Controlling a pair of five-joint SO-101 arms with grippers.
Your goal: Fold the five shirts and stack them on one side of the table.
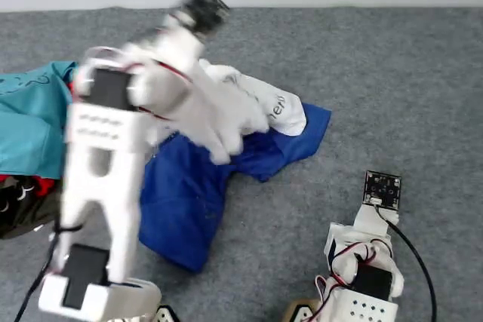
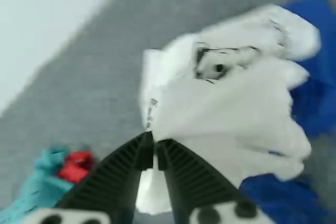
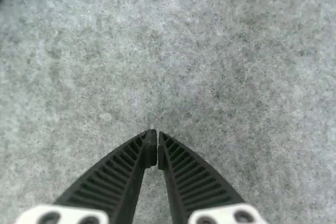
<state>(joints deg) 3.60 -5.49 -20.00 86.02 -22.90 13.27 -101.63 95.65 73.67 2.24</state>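
Note:
A white shirt (image 1: pixel 253 107) with dark print is bunched up and partly lifted over a blue shirt (image 1: pixel 189 194) spread on the grey table. My left gripper (image 2: pixel 154 153) is shut on an edge of the white shirt (image 2: pixel 231 108), with the blue shirt (image 2: pixel 315 98) under and beside it. The left arm (image 1: pixel 106 156) rises from the near left and leans over the pile. A teal shirt (image 1: pixel 30 118) lies at the far left, with red cloth (image 1: pixel 34 185) and dark cloth (image 1: pixel 15 213) below it. My right gripper (image 3: pixel 154 150) is shut on nothing, low over bare table.
The right arm (image 1: pixel 366 262) sits folded at the near right. Grey table surface (image 1: pixel 392 88) stretches open across the right half and the back. In the left wrist view the teal shirt (image 2: pixel 31 192) and red cloth (image 2: pixel 76 163) lie to the left of the fingers.

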